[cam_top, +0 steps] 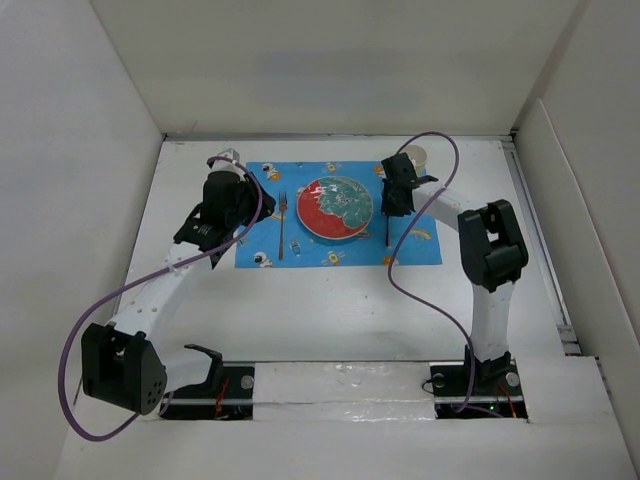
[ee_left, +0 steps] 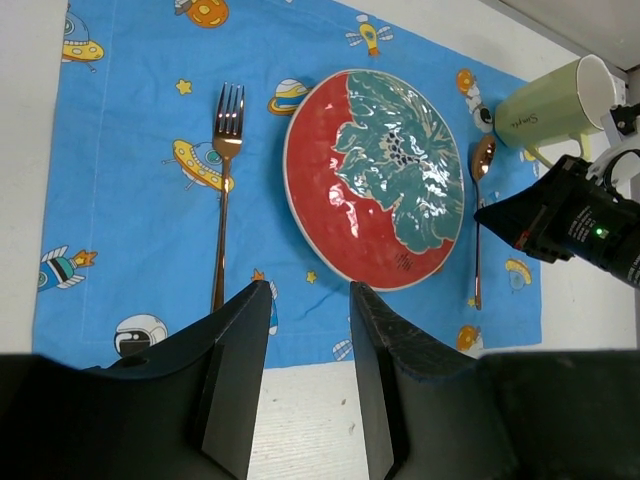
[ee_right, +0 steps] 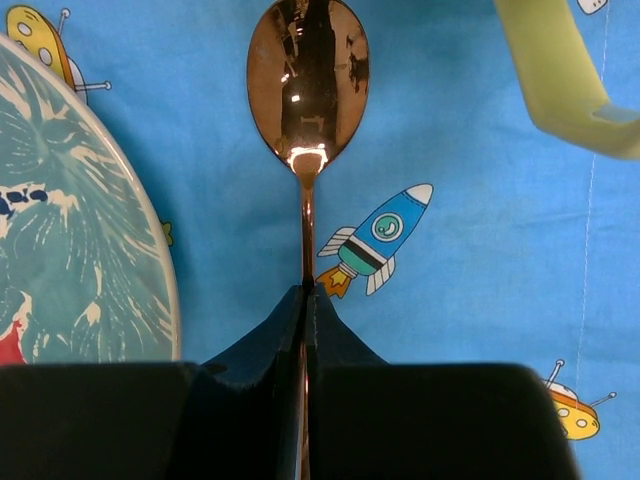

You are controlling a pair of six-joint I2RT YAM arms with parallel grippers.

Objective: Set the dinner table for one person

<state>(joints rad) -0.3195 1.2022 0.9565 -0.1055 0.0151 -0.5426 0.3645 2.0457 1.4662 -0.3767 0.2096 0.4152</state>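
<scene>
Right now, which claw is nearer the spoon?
Right. The right claw is shut on the spoon handle; the left claw is open, across the plate, by the fork.

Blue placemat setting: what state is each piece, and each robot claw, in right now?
blue placemat: spread flat.
plate: right side up, empty, mid-mat.
fork: lying flat, left of plate.
spoon: bowl up, right of plate, handle pinched.
pale green mug: upright, beyond the spoon.
left gripper: open, holding nothing.
right gripper: shut on spoon.

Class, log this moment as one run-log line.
left jaws: open, empty | right jaws: shut on copper-coloured metal spoon | spoon: on blue patterned cloth mat, beside round red-and-green plate
</scene>
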